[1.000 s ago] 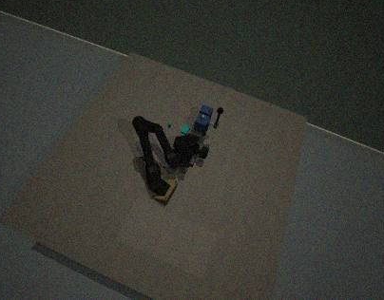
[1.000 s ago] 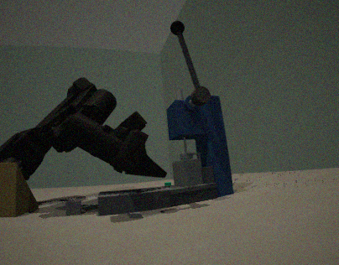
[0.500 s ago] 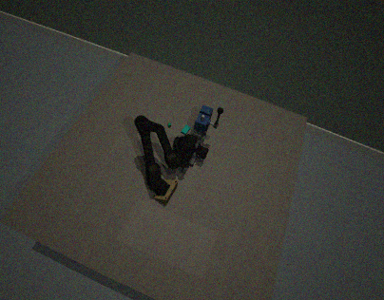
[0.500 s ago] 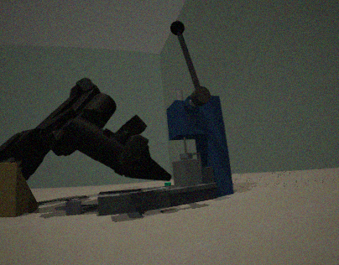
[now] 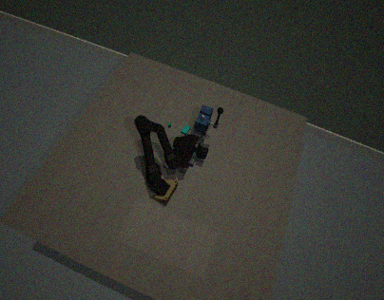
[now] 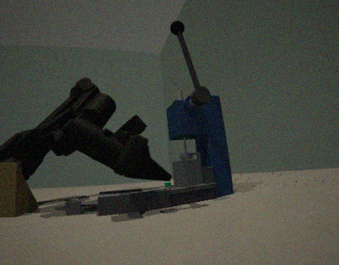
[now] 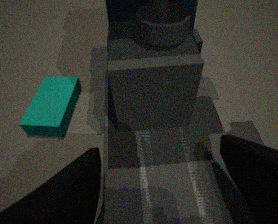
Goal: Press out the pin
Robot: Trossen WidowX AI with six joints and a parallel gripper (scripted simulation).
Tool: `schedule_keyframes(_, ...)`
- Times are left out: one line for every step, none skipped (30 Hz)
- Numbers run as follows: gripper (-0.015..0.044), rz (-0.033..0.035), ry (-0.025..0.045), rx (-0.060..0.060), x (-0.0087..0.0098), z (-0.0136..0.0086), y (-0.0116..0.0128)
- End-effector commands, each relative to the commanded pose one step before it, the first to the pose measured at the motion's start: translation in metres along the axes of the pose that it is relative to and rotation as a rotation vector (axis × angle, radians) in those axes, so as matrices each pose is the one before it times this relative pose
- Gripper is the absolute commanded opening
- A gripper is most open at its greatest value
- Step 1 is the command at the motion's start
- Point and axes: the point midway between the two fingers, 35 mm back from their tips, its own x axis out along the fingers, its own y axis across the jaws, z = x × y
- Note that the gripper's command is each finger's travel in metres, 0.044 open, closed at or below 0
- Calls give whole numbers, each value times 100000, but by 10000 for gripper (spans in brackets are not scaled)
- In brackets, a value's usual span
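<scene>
Under the blue upright frame of the press (image 5: 205, 118) (image 6: 220, 145), a grey square-sided block (image 6: 187, 173) (image 7: 155, 90) stands on the long dark grey bed (image 6: 156, 200) (image 7: 120, 179). I observe a grey round piece (image 6: 189, 155) (image 7: 164, 27) on top of the block, below the thin rod coming down from the press head. Alignment of pin and punch: I cannot tell. Lever (image 5: 218, 117) (image 6: 188, 59), a grey rod with a black ball end, is raised, leaning slightly toward the arm side in my exterior view. My black two-fingered hand (image 6: 170, 179) (image 7: 160, 149) is more than half open and holds nothing; its fingertips are low, near the block, with the two fingers apart in the wrist view. A teal rectangular slab (image 5: 185, 129) (image 6: 168, 184) (image 7: 51, 105) lies beside the bed on the tan table (image 5: 239, 188) (image 6: 169, 241) (image 7: 20, 192).
</scene>
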Motion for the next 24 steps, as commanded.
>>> schedule_keyframes(300,-268,-120,536,-33,-13,-37)
schedule_keyframes(300,0,0,0,0,0,0)
schedule_keyframes(300,0,0,0,0,0,0)
schedule_keyframes(300,0,0,0,0,0,0)
schedule_keyframes(300,237,89,-523,26,19,28)
schedule_keyframes(300,0,0,0,0,0,0)
schedule_keyframes(300,0,0,0,0,0,0)
schedule_keyframes(300,0,0,0,0,0,0)
schedule_keyframes(300,0,0,0,0,0,0)
schedule_keyframes(300,0,0,0,0,0,0)
schedule_keyframes(300,-237,-88,523,-26,-20,-28)
schedule_keyframes(300,0,0,0,0,0,0)
schedule_keyframes(300,0,0,0,0,0,0)
schedule_keyframes(300,0,0,0,0,0,0)
schedule_keyframes(300,223,89,-505,22,17,25)
schedule_keyframes(300,0,0,0,0,0,0)
schedule_keyframes(300,0,0,0,0,0,0)
schedule_keyframes(300,0,0,0,0,0,0)
schedule_keyframes(300,0,0,0,0,0,0)
schedule_keyframes(300,0,0,0,0,0,0)
schedule_keyframes(300,-223,-88,505,-22,-17,-25)
schedule_keyframes(300,0,0,0,0,0,0)
schedule_keyframes(300,-76,84,-44,-75,68,-37)
schedule_keyframes(300,-213,238,-121,-230,204,-104)
